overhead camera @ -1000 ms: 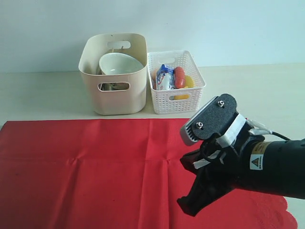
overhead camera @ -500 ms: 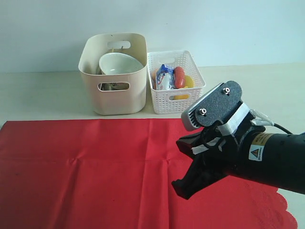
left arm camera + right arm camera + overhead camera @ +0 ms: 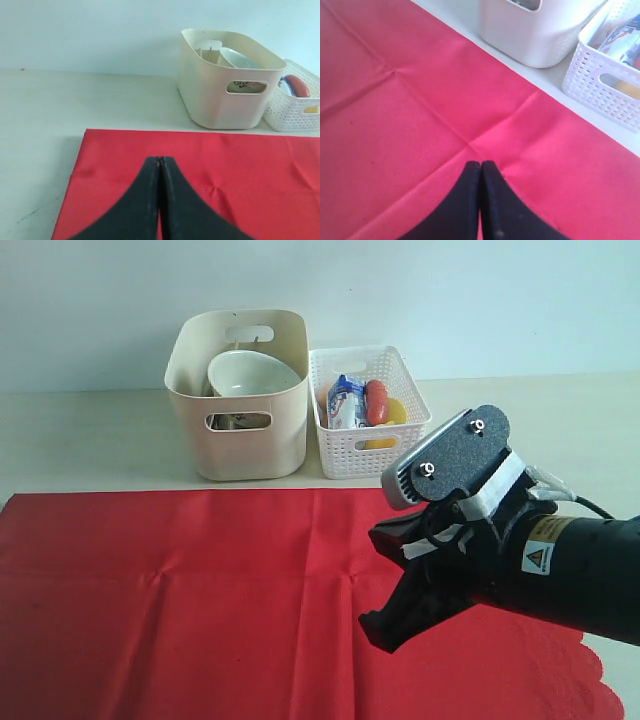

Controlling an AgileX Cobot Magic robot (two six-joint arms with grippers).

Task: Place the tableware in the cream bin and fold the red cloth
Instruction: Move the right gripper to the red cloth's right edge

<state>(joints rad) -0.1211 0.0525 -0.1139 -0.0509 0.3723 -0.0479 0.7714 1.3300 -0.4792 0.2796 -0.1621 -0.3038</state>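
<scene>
Moved: the right gripper (image 3: 378, 626) has gone a little up and to the left over the red cloth (image 3: 180, 600) since a second ago. The cloth and both tubs have stayed put.
Right side: the right gripper's two black fingers are pressed tight together with nothing between them. It is over the right half of the cloth, near a crease.
Left side: the left gripper (image 3: 160, 161) is squeezed tight too and holds nothing. It points over the cloth near its left edge.
Cloth: the red cloth lies flat and spread out on the table (image 3: 90, 430), not folded, with faint crease lines.
Bin: the cream bin (image 3: 240, 455) stands on the table behind the cloth.
Bowl: the white bowl (image 3: 250, 372) sits tilted inside the cream bin.
Basket: the white basket (image 3: 370, 452) stands just beside the bin, on its right. It holds a blue-and-white plastic packet, a sausage (image 3: 377, 400) and something yellow.
</scene>
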